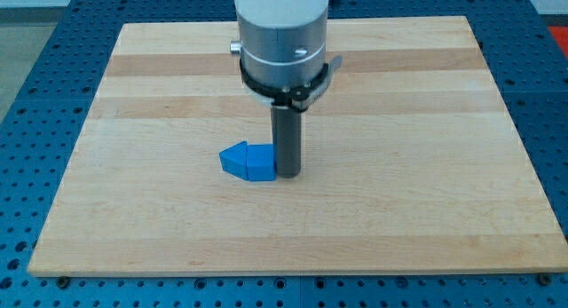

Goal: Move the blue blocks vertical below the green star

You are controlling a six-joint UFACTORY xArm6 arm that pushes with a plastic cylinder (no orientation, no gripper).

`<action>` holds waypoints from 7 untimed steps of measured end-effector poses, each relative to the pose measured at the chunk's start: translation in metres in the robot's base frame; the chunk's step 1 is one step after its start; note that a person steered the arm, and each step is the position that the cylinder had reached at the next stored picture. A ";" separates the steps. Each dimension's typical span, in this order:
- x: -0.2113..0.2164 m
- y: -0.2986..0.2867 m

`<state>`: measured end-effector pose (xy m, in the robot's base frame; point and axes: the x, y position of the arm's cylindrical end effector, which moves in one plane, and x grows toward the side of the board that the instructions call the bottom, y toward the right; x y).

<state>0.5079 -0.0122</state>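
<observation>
Two blue blocks lie together near the middle of the wooden board [426, 210]. A blue triangle-like block [235, 157] is on the left and a blue cube-like block [261, 163] is on its right, touching it. My tip [287, 173] rests on the board right against the right side of the cube-like block. No green star shows in this view; the arm's body may hide part of the board's upper middle.
The arm's grey cylinder [282, 33] hangs over the board's upper middle. A blue perforated table [27, 148] surrounds the board on all sides.
</observation>
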 end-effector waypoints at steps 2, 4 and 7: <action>0.012 0.011; -0.024 0.056; -0.026 -0.027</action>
